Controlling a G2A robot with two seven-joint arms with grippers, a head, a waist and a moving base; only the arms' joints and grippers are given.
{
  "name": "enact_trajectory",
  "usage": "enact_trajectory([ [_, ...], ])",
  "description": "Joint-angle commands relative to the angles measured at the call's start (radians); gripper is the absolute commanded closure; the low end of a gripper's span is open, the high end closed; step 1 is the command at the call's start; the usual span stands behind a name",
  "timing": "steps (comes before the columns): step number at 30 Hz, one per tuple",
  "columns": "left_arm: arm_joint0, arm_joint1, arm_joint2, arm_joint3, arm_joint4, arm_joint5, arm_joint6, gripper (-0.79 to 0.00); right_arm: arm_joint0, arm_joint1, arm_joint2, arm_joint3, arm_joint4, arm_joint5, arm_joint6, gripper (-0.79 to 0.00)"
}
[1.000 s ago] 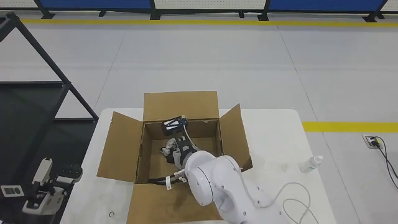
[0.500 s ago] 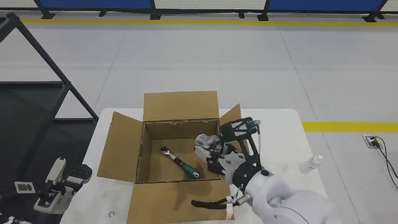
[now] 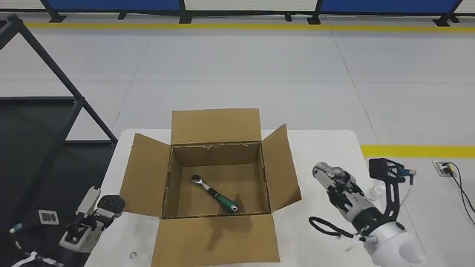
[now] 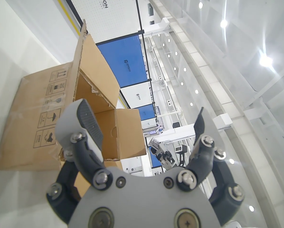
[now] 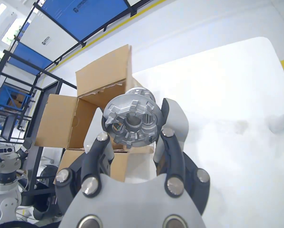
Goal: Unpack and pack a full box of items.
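Your left gripper [image 3: 93, 222] hangs at the left edge of the white table [image 3: 326, 144], its jaws spread wide with nothing between them. In the left wrist view the two ribbed pads [image 4: 88, 117] stand well apart and that gripper [image 4: 142, 117] points toward the cardboard box [image 4: 37, 110]. The box is just to its right, and the near side flap leans out toward the fingers.

From above, the box [image 3: 215, 126] lies between your two grippers with all four flaps folded outward. On its floor is a ratchet wrench [image 3: 214, 191], lying slantwise with its head toward the back left corner and its green-banded handle toward the front right. It is well apart from either gripper.

Your right gripper [image 3: 334, 183] is over bare tabletop to the right of the box, clear of the right flap. Its fingers are closed on a grey metal part [image 3: 327, 171]. The right wrist view shows this gripper [image 5: 138, 119] clamping the part [image 5: 125, 112], a round cast hub with toothed lugs and a centre bore, held across its body, with the box [image 5: 61, 119] beyond it.

Just right of this gripper, a small white bottle [image 3: 372, 194] lies on the table, near the hand but not touching it.
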Motion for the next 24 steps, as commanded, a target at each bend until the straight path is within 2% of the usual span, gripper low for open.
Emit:
enact_trajectory([
  [1, 0.000, 0.000, 0.000, 0.002, 0.000, 0.002, 0.004, -0.785, -0.050, 0.002, 0.053, 0.000, 0.035, -0.006, -0.020, 0.000],
  [24, -0.002, 0.000, -0.004, 0.002, -0.010, 0.001, 0.020, -0.785, -0.068, 0.003, 0.073, 0.000, 0.044, 0.006, -0.024, 0.000],
])
